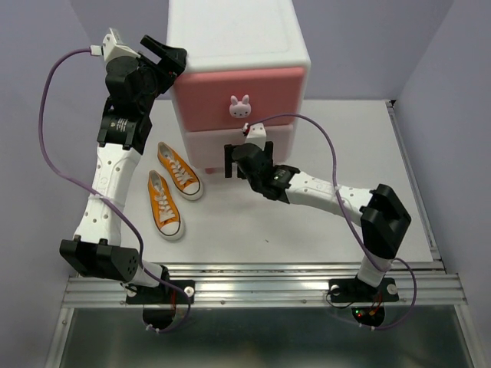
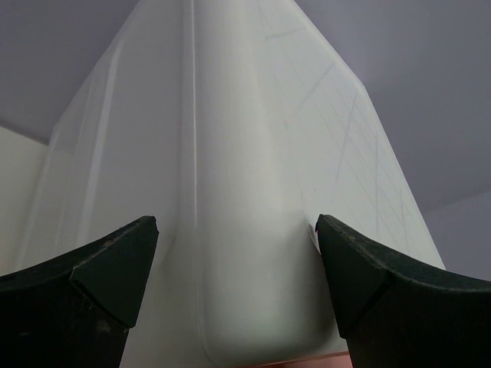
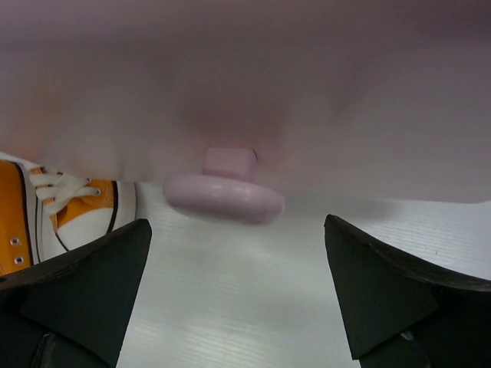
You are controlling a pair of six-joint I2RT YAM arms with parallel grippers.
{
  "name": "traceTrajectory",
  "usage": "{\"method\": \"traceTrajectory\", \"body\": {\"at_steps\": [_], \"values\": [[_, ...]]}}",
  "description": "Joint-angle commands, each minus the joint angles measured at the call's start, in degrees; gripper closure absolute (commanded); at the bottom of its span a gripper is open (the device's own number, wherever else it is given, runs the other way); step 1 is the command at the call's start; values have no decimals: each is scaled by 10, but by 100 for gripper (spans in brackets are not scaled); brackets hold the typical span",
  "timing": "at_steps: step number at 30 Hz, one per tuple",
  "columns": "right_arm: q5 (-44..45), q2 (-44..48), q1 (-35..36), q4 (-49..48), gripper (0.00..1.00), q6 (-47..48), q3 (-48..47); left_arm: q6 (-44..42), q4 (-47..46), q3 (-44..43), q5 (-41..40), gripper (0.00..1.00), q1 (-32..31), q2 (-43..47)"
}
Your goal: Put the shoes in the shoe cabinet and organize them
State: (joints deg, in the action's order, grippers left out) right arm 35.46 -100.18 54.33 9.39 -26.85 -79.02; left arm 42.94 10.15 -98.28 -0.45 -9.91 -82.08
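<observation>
Orange shoes (image 1: 165, 203) lie on the table (image 1: 307, 230) just left-front of the cabinet (image 1: 238, 38), none stowed; white pair not in view. Right gripper (image 1: 234, 162) is at the cabinet's lower drawer (image 1: 282, 139), jaws spread, knob (image 3: 222, 195) just ahead between them, not gripped. Left gripper (image 1: 163, 54) is also released, straddling the cabinet's left corner, likely bracing. Step: opening the lower drawer. Next: nudge forward, clench on the knob, pull straight out.

Overhead looks down — both wrist views hug the shoe cabinet (image 1: 238, 42).
</observation>
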Motion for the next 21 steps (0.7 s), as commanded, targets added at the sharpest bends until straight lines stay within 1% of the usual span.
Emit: {"method": "traceTrajectory", "body": {"at_steps": [1, 3, 4, 5, 6, 7, 8, 9, 11, 12, 13, 14, 17, 19, 21], "values": [[64, -28, -18, -70, 0, -39, -44, -76, 186, 39, 41, 6, -15, -42], [65, -41, -27, -85, 2, -35, -53, -75, 178, 41, 42, 6, -15, -45], [66, -48, -35, -88, 4, -29, -56, -73, 175, 41, 41, 6, -15, -45], [65, -62, -35, -88, 9, -24, -60, -72, 172, 42, 39, 6, -15, -45], [66, -68, -41, -88, 28, -19, -70, -71, 168, 43, 38, 6, -15, -42], [68, -71, -41, -88, 38, -16, -74, -70, 166, 45, 37, 6, -15, -41], [67, -73, -41, -88, 61, -12, -75, -68, 164, 51, 36, 6, -15, -38], [50, -71, -41, -88, 70, -1, -72, -68, 162, 56, 37, 6, -15, -36], [24, -60, -41, -110, 83, 1, -54, -65, 160, 70, 36, 6, -15, -32], [13, -39, -41, -113, 89, -4, -40, -64, 156, 75, 36, 6, -15, -28], [-10, -25, -41, -121, 92, -10, 0, -63, 153, 81, 35, 6, -15, -25], [-11, -10, -34, -123, 93, -19, 19, -61, 149, 87, 34, 6, -15, -22], [-11, 57, -9, -118, 93, -43, 95, -57, 138, 104, 29, 6, -14, -15], [-14, 92, 29, -96, 93, -56, 123, -56, 137, 107, 26, 6, -15, -17], [-20, 146, 65, -43, 93, -71, 158, -57, 136, 109, 16, 6, -15, -19]]}}
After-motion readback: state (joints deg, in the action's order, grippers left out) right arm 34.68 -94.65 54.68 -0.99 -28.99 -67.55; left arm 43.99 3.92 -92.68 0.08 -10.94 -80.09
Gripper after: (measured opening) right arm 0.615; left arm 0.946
